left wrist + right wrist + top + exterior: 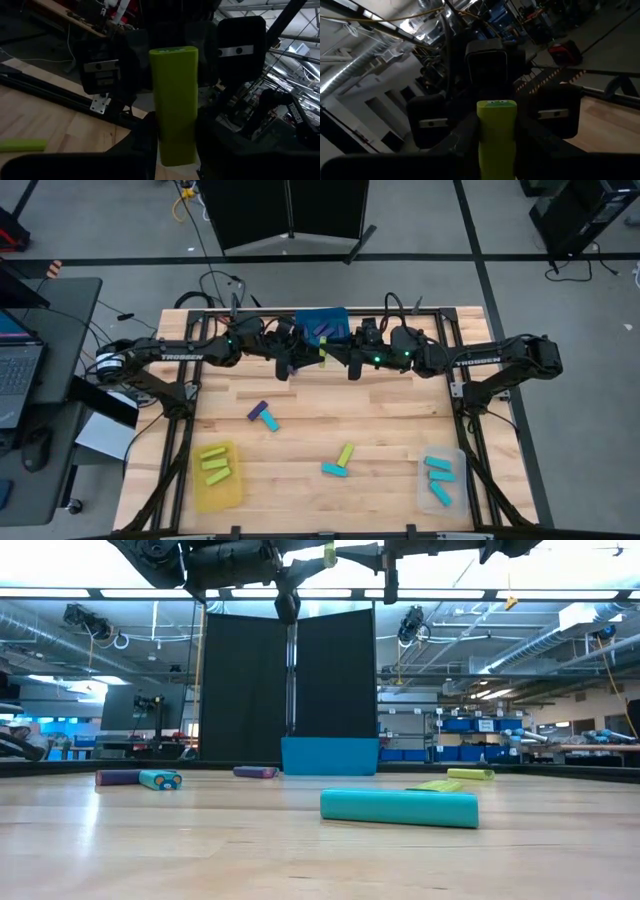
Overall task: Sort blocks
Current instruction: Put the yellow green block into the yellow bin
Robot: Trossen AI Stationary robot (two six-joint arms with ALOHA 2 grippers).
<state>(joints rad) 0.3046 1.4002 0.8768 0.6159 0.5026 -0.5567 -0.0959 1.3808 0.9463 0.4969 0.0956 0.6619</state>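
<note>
On both arms [190, 356], white "TROSSEN" lettering.

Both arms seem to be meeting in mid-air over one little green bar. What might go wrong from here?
1. Both grippers, left and right, meet at one lime block high above the table; a badly timed release could drop it.
2. It hangs beside the blue bin of purple blocks, so a fall might land it with the wrong colour.
3. The fingers are crowded close and may knock together.
</note>
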